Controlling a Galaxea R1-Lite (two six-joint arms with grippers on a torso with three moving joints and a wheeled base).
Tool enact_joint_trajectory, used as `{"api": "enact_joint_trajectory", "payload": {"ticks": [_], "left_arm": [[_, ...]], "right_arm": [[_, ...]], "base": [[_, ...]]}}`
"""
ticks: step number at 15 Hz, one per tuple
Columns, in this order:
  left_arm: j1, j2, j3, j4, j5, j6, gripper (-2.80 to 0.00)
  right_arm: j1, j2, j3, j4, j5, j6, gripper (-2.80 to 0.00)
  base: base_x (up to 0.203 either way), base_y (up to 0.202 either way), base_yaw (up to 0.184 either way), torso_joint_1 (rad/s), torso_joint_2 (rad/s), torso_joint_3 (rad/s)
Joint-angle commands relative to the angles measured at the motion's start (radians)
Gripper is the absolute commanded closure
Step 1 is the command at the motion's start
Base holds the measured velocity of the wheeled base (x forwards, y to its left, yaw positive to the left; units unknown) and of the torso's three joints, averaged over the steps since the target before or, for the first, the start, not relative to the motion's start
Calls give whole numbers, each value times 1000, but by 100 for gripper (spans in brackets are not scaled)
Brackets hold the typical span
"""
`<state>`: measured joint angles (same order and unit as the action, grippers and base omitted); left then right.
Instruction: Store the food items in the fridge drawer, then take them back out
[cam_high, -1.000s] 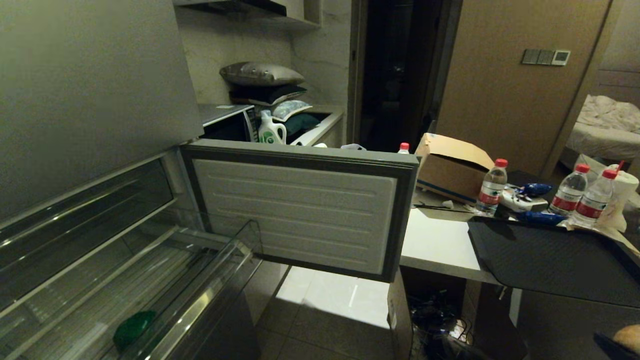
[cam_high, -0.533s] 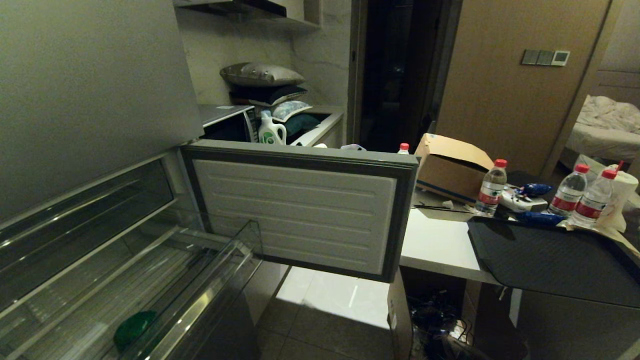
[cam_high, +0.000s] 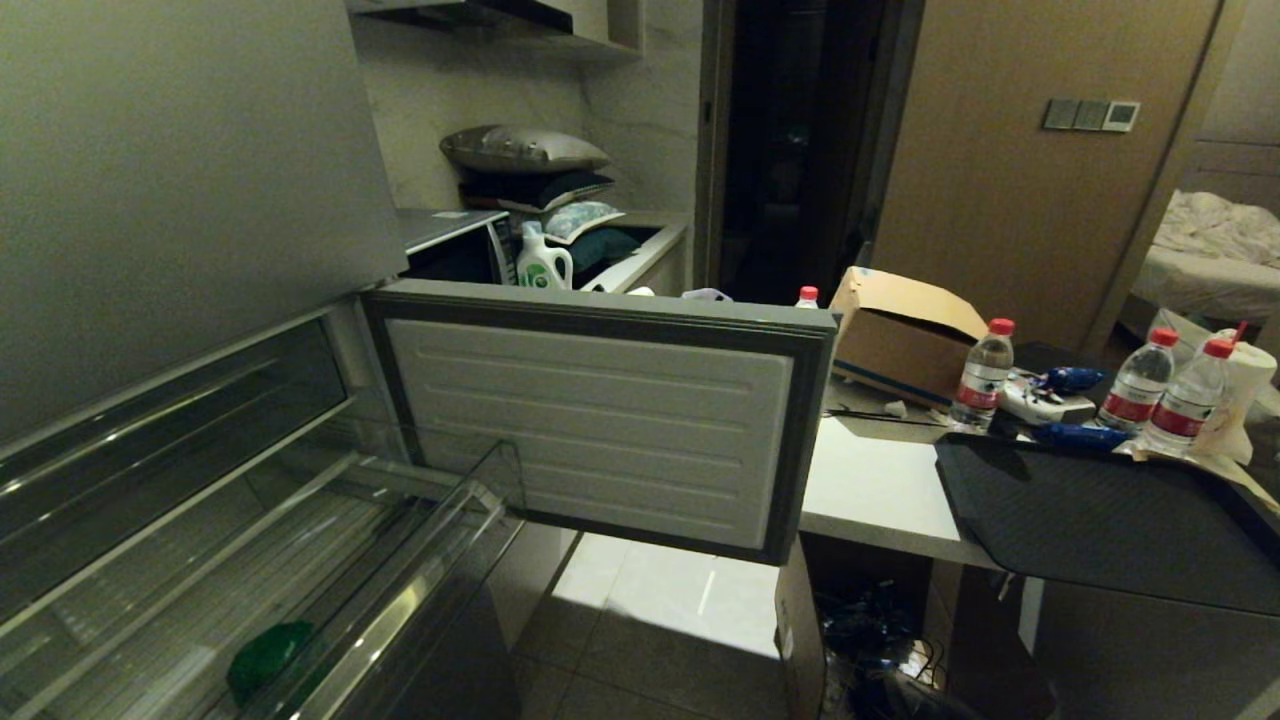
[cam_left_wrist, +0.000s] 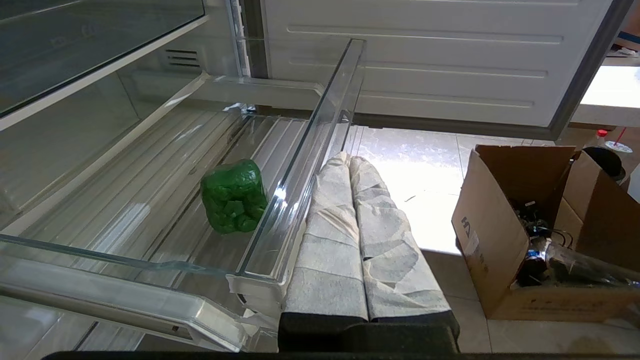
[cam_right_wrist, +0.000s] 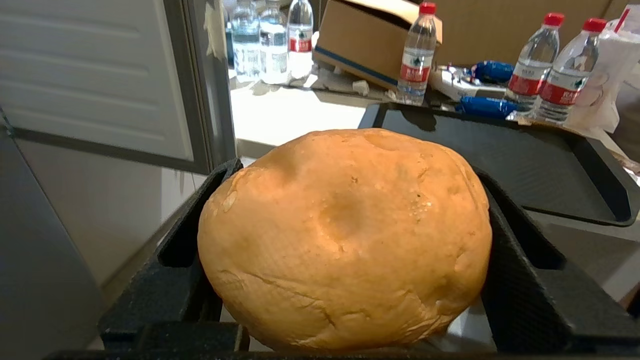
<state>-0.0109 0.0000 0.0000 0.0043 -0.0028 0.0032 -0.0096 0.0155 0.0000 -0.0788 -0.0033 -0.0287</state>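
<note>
item: right gripper (cam_right_wrist: 345, 260) — black jaws standing wide, clamped on a round orange-brown bread roll (cam_right_wrist: 345, 235) that fills the whole gap between them and bulges past the tips. not in the head view.

item: left gripper (cam_left_wrist: 362, 240) — two fingers wrapped in pale tape, pressed flat together, carrying nothing. parked just outside the front corner of the fridge drawer (cam_left_wrist: 305, 145).

item: fridge drawer (cam_high: 440, 560) — clear plastic, ribbed floor, tall transparent front lip, pulled out under the open fridge door (cam_high: 600, 420). it holds one green pepper (cam_left_wrist: 234, 196), lying close behind the lip, on the far side of it from the closed left fingers.

item: black tray (cam_right_wrist: 505, 160) — on the counter beyond the roll, straight ahead of the right jaws; nothing seen lying in it. water bottles (cam_right_wrist: 530, 75) and a cardboard box (cam_right_wrist: 370, 40) stand behind.

handling note (judgement): which half of the task the roll belongs to cannot be told. the wide grip looks light; the roll is soft, so squeezing harder would dent it. best carried level, lowered until its underside rests on a surface, jaws then parted fully before drawing back. if bound for the drawer, clear the tall lip first and set down apart from the pepper.
</note>
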Motion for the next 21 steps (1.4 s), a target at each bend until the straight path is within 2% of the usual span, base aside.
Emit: {"api": "enact_joint_trajectory", "payload": {"ticks": [1,8,21], "left_arm": [[0,2,0,0,0,0,0],[0,2,0,0,0,0,0],[0,2,0,0,0,0,0]], "right_arm": [[2,-17,31,-1,-1,1,0],[2,-17,31,-1,0,1,0],[0,-17,31,-1,-1,3,0]], "base": [[0,0,0,0,0,0],[-1,-1,13,1,0,0],[0,-9,174,4,1,2]]}}
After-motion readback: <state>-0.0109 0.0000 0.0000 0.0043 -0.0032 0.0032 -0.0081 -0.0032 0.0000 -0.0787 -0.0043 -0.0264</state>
